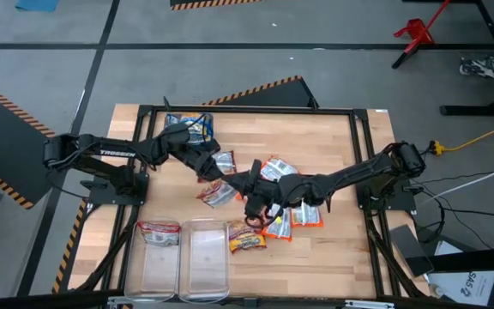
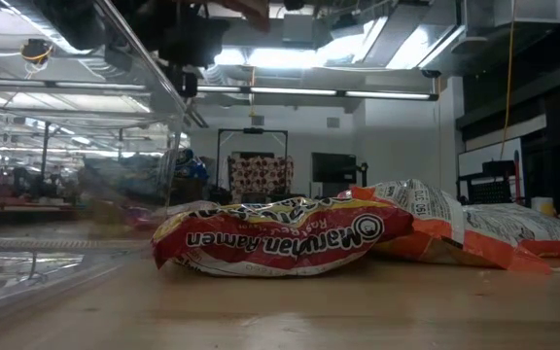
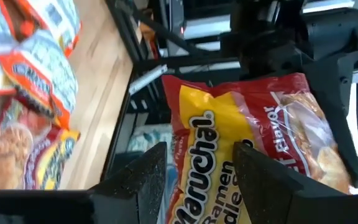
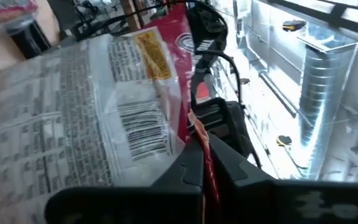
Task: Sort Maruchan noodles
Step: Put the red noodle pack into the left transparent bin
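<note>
Above mid-bench (image 1: 333,137), two arms meet over one red ramen packet (image 3: 241,143). The left pincer (image 3: 194,180) stands part-open, its fingers (image 3: 142,180) straddling the packet, which lies between them without a visible squeeze. Just beside it the right pincer (image 4: 204,168) is closed on the packet's edge, holding it aloft. Loose packets (image 1: 294,215) lie on the bench beneath the right pincer; clear bins (image 1: 183,253) sit below the left. A clean transfer likely needs one pincer clamped firmly before the other lets go, lest the slick wrapper drop.
</note>
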Action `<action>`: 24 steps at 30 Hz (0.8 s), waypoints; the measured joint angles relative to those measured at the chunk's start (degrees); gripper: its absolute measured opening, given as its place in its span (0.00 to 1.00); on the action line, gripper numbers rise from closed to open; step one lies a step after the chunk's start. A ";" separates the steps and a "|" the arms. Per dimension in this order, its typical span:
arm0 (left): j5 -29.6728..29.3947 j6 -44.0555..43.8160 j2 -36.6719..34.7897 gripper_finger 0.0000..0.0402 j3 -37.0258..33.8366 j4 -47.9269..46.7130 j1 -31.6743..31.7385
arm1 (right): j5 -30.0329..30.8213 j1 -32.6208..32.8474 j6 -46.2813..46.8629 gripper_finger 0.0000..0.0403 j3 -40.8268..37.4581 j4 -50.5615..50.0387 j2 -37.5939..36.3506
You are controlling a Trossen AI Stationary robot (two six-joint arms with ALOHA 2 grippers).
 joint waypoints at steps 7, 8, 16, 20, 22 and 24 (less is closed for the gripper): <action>-4.95 0.71 0.00 0.44 0.00 5.19 -1.72 | -0.56 -0.02 -2.19 0.00 -0.02 2.76 -0.87; -5.40 1.48 0.00 0.44 0.00 6.56 -1.99 | -0.51 0.01 -2.40 0.00 -0.02 2.90 -1.01; -6.26 6.00 0.00 0.44 0.00 11.06 -1.86 | -0.46 1.25 0.84 0.00 0.02 3.18 -3.00; -6.30 4.56 0.00 0.44 0.00 12.59 -2.97 | -5.78 1.65 8.15 0.00 0.00 1.28 -3.10; -6.39 3.13 0.00 0.44 0.00 13.86 -4.15 | -9.40 1.65 12.08 0.00 -0.02 -0.15 -3.08; -7.44 2.85 -0.02 0.44 0.00 15.18 -5.69 | -12.16 1.49 16.43 0.00 -0.02 -0.85 -3.02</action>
